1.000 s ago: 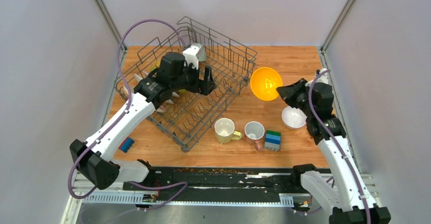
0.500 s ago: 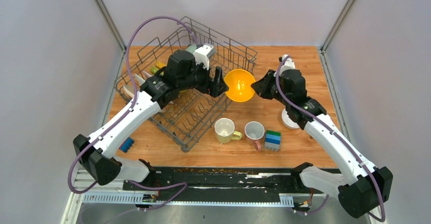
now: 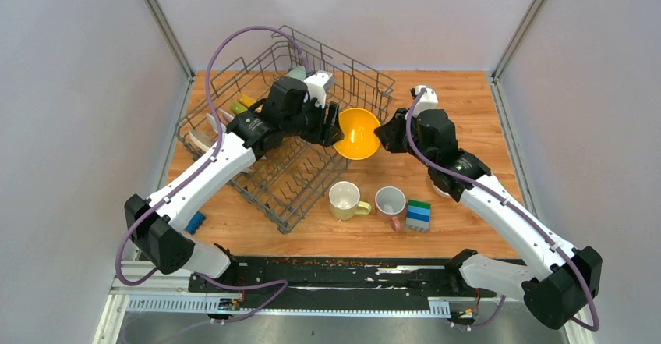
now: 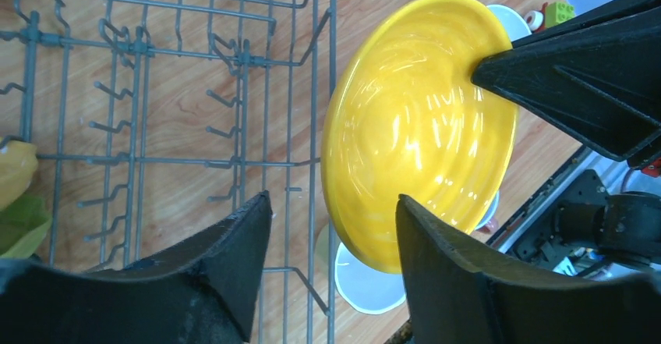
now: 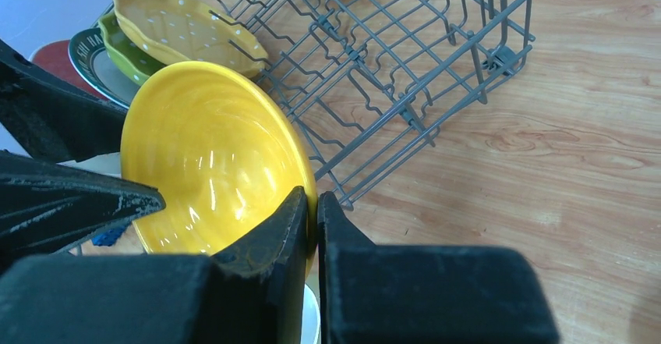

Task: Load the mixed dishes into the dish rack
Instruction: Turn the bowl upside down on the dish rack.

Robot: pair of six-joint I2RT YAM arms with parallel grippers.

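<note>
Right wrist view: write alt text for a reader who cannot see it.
The right gripper pinches the rim of a yellow-orange bowl, with the left gripper open at its opposite edge. Behind stands the grey wire dish rack, holding a scalloped yellow plate.

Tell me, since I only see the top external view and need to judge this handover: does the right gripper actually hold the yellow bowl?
Observer: Yes; the right wrist view shows the right gripper shut on the rim of the yellow bowl.
Operator: And the left gripper?
Observer: The left wrist view shows the left gripper open, its jaws either side of another part of the rim.
Operator: What sits behind the left arm?
Observer: The right wrist view shows a yellow dotted plate, a green bowl and a patterned-rim plate leaning together.
</note>
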